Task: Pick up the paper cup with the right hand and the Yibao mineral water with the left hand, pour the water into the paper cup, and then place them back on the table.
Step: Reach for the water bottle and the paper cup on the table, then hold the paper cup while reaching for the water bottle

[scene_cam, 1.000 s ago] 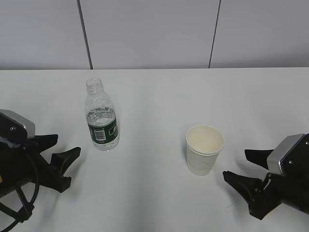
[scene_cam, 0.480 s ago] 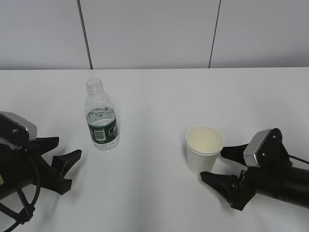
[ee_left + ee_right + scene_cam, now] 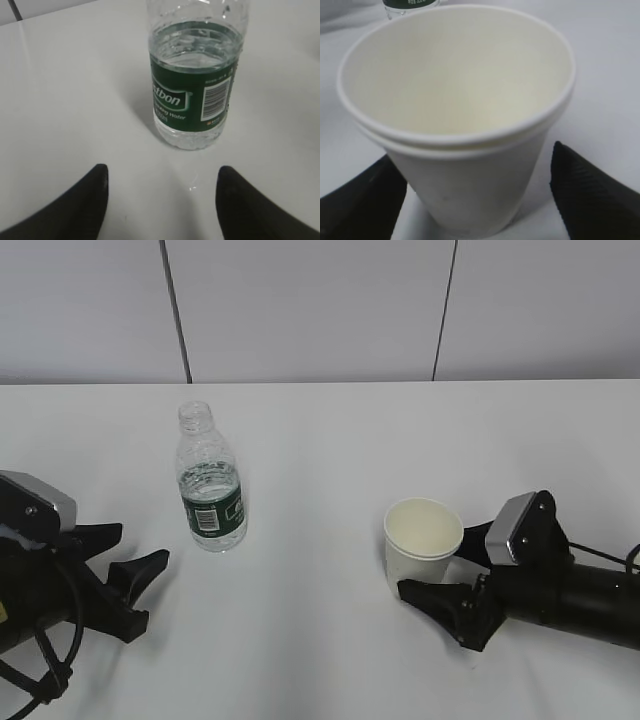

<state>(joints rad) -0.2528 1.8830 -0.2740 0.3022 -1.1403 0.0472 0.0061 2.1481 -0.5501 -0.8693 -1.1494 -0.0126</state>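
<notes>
The paper cup (image 3: pixel 423 545) stands upright and empty on the table (image 3: pixel 320 430), right of centre; in the right wrist view the paper cup (image 3: pixel 460 125) shows a doubled rim. My right gripper (image 3: pixel 435 565) is open and low, with one finger on each side of the cup's base, not closed on it. In its own view the right gripper (image 3: pixel 473 155) has a visible gap on the right side. The Yibao mineral water (image 3: pixel 211 480) stands uncapped at left, partly full. My left gripper (image 3: pixel 142 543) is open, a short way in front of the bottle (image 3: pixel 195 85), with bare table between the left gripper (image 3: pixel 162 169) and it.
A grey panelled wall (image 3: pixel 320 310) runs behind the table's far edge. The white table surface lies bare between bottle and cup. The right arm's black body and cable (image 3: pixel 590 595) lie low across the right front of the table.
My right gripper has moved left from the table's right edge until its fingers straddle the cup, its jaws widening. The left gripper, the bottle and the cup have stayed put.
</notes>
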